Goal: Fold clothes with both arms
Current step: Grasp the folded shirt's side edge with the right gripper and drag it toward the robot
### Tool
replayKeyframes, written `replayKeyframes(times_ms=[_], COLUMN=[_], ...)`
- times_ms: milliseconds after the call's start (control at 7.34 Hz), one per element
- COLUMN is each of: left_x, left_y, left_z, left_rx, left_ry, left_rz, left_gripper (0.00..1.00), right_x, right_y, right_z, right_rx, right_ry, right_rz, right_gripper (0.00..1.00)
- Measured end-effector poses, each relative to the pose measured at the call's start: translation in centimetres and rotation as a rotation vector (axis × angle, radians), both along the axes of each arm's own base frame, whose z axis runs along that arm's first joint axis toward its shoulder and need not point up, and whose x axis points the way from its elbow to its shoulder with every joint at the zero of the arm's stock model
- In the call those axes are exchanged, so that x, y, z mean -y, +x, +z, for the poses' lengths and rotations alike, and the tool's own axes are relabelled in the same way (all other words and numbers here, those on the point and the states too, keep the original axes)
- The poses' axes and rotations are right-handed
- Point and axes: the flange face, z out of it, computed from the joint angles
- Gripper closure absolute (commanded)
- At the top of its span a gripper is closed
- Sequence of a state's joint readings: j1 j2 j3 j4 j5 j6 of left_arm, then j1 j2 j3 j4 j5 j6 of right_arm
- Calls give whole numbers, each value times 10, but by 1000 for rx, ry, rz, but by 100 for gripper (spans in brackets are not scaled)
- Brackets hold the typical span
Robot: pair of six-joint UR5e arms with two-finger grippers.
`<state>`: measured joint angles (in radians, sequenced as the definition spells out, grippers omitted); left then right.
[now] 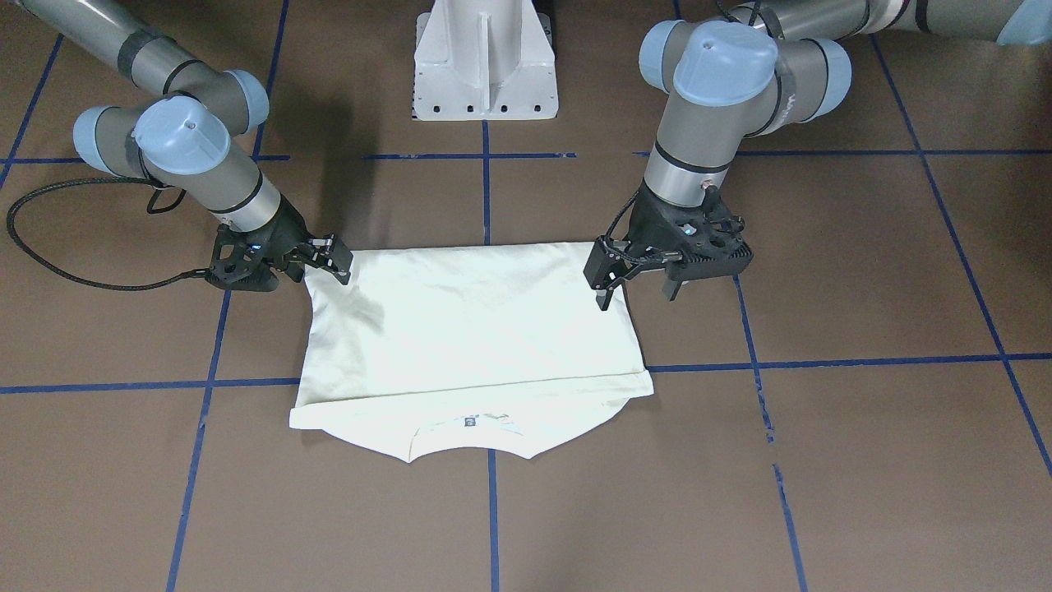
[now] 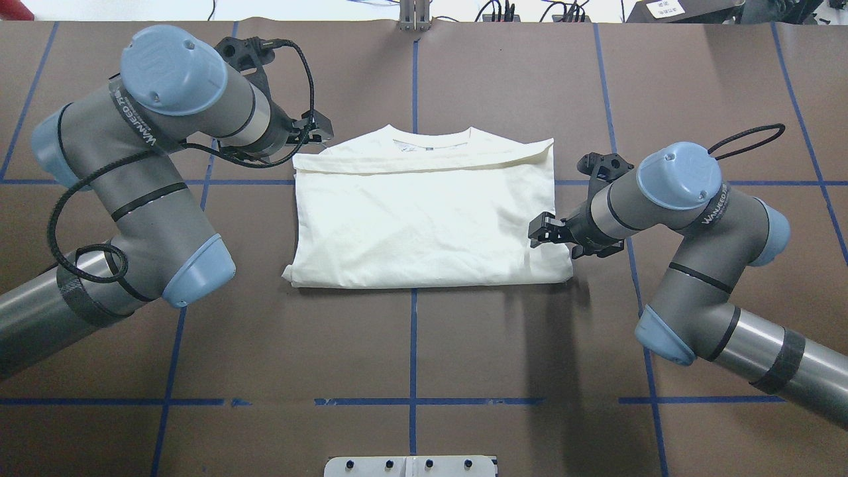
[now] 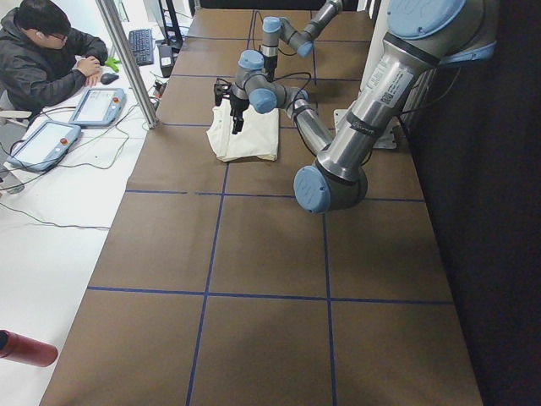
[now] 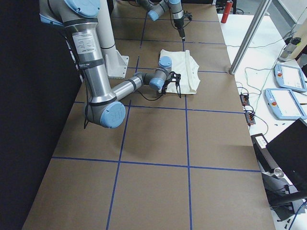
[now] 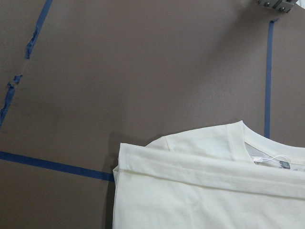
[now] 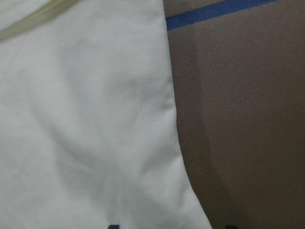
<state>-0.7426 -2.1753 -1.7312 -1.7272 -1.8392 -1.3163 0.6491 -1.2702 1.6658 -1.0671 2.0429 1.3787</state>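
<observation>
Overhead exterior view, left to right: left arm (image 2: 132, 165) is bent over the far-left part of the table (image 2: 424, 344), with a black cable (image 2: 66, 218) looped round it. Left gripper (image 2: 319, 130) hangs just beside the far-left corner of the T-shirt (image 2: 424, 218), raised off the cloth. The front-facing view shows its fingers spread with nothing between them. T-shirt lies mid-table toward the far edge, folded into a rectangle, plain cream side up. Its collar (image 2: 430, 136) and neck label (image 2: 411, 147) point to the far edge. Right gripper (image 2: 538, 232) sits low at the shirt's right edge, nearer half. In the right wrist view its two fingertips are apart, one over cloth and one over bare table, pinching nothing; contact with the cloth cannot be told. Right arm (image 2: 682, 199) enters from the near-right corner.
</observation>
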Motion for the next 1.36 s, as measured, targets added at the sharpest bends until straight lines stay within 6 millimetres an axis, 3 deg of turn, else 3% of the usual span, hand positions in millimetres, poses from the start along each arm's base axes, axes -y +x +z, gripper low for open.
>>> replayKeyframes(times_ms=[136,681,953,1362], left_x=[0,-2,-5,-6], left_y=[0,5,9,8], left_z=[0,1,2,1], left_rx=[0,5,9,7], left_ry=[0,1,1,4], left_rz=[1,6,12,10], left_gripper=[0,0,0,0], right_x=[-2,-21,-65,-163], right_y=[-1,8,16,17], right_z=[1,-14,-23,-17], right_rx=[0,43,71,76], right_ry=[-3,8,26,22], right_rz=[-9,-52,-105,-255], right_gripper=[100,100,100,100])
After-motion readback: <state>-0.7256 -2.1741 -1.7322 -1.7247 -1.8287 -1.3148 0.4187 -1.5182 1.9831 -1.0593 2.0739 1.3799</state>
